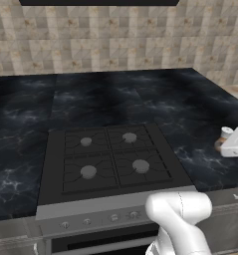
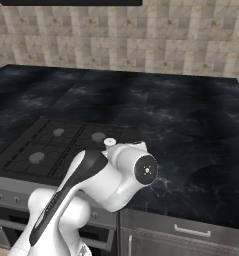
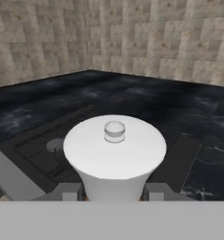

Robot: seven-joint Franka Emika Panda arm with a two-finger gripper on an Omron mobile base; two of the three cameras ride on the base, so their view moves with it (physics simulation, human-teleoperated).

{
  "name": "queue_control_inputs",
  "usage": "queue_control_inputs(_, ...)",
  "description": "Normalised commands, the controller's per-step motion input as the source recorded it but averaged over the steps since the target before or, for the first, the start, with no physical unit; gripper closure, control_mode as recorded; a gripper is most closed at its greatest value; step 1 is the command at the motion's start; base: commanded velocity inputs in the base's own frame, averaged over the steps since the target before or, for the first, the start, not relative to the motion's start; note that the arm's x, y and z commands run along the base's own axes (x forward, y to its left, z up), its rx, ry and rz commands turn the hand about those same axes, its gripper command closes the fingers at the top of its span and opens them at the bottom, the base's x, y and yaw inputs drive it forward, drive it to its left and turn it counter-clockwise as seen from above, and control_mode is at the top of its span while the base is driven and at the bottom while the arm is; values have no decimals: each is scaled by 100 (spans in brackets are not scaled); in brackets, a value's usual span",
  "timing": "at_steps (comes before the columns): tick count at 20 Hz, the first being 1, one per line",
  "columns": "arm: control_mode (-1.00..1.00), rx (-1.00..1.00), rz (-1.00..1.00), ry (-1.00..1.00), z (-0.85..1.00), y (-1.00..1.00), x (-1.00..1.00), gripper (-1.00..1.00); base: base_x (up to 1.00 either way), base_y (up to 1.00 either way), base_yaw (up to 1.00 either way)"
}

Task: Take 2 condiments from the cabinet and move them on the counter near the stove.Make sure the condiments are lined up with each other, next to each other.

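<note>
Condiment bottle (image 3: 114,154), white-capped with an orange-brown body barely glimpsed, is seen clamped between the fingers of the gripper (image 3: 112,192), its cap filling the near hand view. It is judged light, rigid and smooth, so it is best gripped on the body below the cap and kept upright. It is held well above the counter (image 1: 200,149), right of the stove (image 1: 110,159), with the tiled wall (image 3: 132,37) beyond.

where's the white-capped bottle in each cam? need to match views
Left base view: white-capped bottle at the right edge, beside the white hand, over the counter right of the stove.
Right base view: its cap pokes up just behind the arm's wrist, in front of the stove's right side.
Hand view: cap fills the lower centre.
Shared landmark: the stove.
</note>
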Motion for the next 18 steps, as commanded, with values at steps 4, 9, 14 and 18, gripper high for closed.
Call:
queue_control_inputs(4,-100,0,6,3,-39,-1,18,100,0,0,0)
queue_control_inputs(9,-100,0,19,3,-29,-9,6,100,0,0,0)
queue_control_inputs(14,-100,0,25,1,-21,-8,9,100,0,0,0)
queue_control_inputs(18,-100,0,18,2,-22,-2,11,100,0,0,0)
